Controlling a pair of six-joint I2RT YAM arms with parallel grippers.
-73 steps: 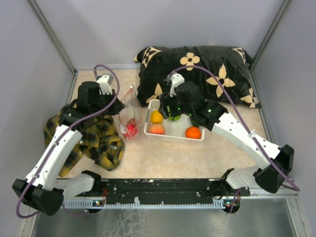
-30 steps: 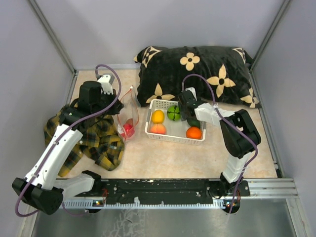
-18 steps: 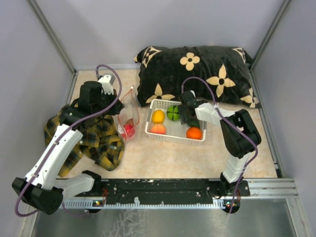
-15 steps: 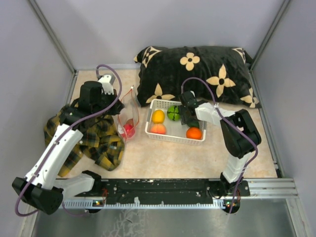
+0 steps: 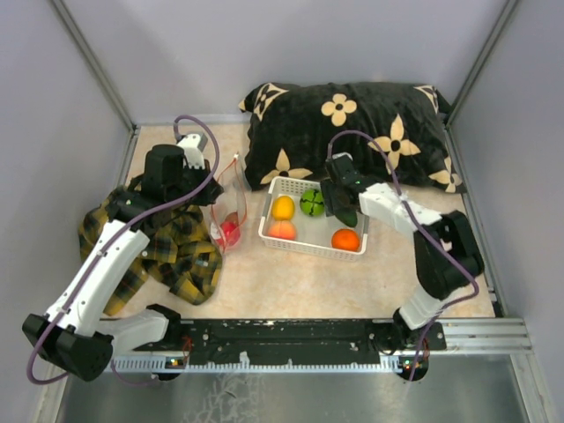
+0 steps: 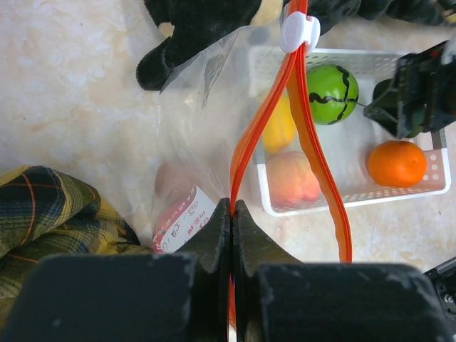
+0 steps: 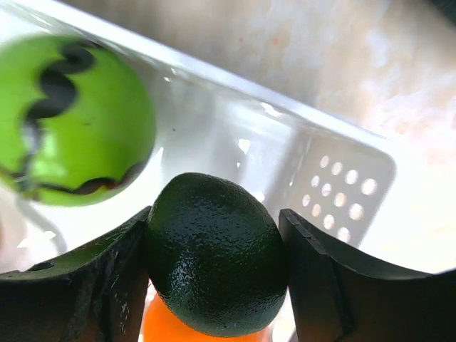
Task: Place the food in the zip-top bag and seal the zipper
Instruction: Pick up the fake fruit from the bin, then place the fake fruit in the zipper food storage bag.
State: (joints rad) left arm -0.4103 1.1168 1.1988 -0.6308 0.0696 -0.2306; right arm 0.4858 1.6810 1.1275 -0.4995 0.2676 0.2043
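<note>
The clear zip-top bag (image 5: 231,201) stands upright left of the white basket (image 5: 304,249), with a red fruit (image 5: 231,231) inside. My left gripper (image 5: 214,197) is shut on its red-orange zipper (image 6: 313,149), pinching one strip at the wrist view's centre (image 6: 232,206), with the mouth open. My right gripper (image 5: 340,210) is shut on the dark green fruit (image 7: 217,263) inside the basket's right half. The yellow (image 5: 282,208), striped green (image 5: 309,202), peach (image 5: 280,230) and orange (image 5: 345,239) fruits lie in the basket. The brown fruit is in the bag, behind the red one.
A black pillow with tan flowers (image 5: 352,123) lies right behind the basket. A yellow plaid cloth (image 5: 176,251) lies under my left arm beside the bag. Grey walls close in the back and both sides.
My right gripper moved from over the striped green fruit to the basket's right half and now grips the dark green fruit; its elbow swung left. My left arm and the bag have not moved.
</note>
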